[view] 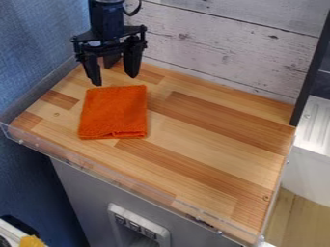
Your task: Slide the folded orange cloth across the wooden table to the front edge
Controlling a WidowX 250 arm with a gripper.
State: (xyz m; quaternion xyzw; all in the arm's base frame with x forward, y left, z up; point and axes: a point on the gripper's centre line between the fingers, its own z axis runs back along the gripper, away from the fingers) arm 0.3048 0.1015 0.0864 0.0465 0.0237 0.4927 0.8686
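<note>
Spread apart and released, with nothing between: two black fingers of a gripper [115, 79], pointing down at the view's upper left. Nearest to the tips, just toward the viewer: an orange cloth [114, 111], folded into a rough rectangle and lying flat on a wooden worktop [199, 140], left of centre. Hard to tell the height above the wood. For a sound hold, seems best to line up over the fabric itself, not just past the far edge as at present, before going down. Probably wise to lower straight and gently until brushing the weave, then pinch up a small ridge, deep enough to gather every layer. With too shallow a bite, likely to slip or to peel up only the top layer. Better not to press hard into the wood. Farther out: a clear rail [116, 181] along the front, a whitewashed plank wall [226, 48] behind, a blue wall [38, 38] at left, a black post [310, 72] at right.
</note>
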